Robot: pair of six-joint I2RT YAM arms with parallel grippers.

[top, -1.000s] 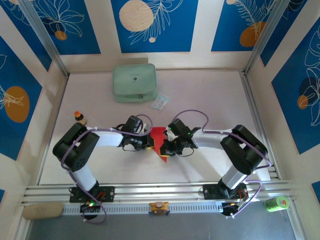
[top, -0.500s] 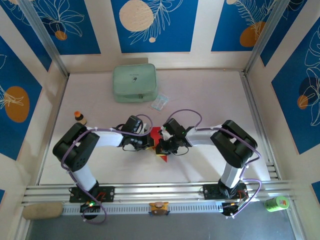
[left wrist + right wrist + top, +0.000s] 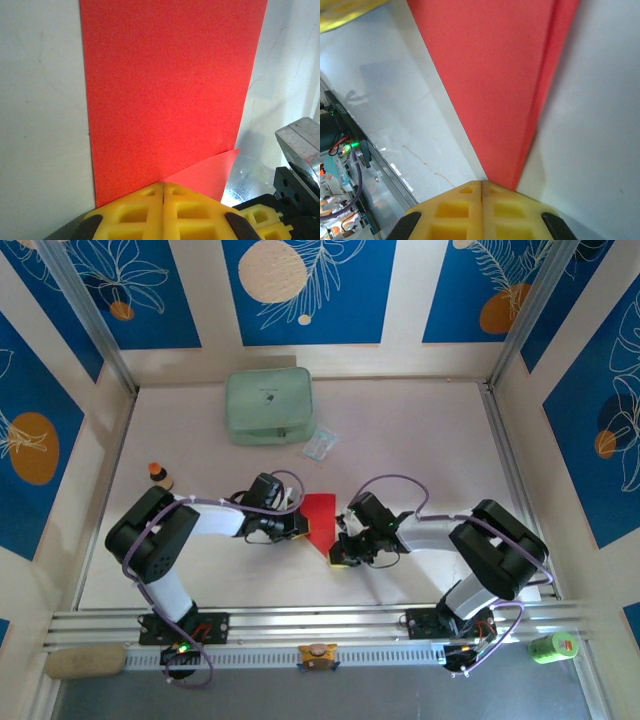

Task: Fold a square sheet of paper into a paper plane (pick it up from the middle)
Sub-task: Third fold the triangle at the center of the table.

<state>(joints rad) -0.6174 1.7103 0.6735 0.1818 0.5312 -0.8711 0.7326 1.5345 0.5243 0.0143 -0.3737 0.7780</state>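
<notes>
The square sheet of paper (image 3: 320, 515) is bright red and lies flat on the white table between my two arms, folded to a point at its near end. In the left wrist view the paper (image 3: 170, 90) is a broad red band with a folded flap at its lower right. My left gripper (image 3: 163, 186) is shut, its yellow tips resting on the paper's left edge (image 3: 300, 530). My right gripper (image 3: 338, 560) is shut too. In the right wrist view its tips (image 3: 481, 183) sit on the narrow pointed end of the paper (image 3: 500, 85), where a doubled layer runs along the right side.
A pale green pouch (image 3: 268, 405) lies at the back of the table with a small clear packet (image 3: 320, 445) beside it. A small orange-capped bottle (image 3: 157, 475) stands at the left. Aluminium rails (image 3: 320, 625) run along the near edge.
My right gripper has slid from the middle of the paper toward the near right, down to its pointed end, uncovering more red. The left gripper has stayed put.
</notes>
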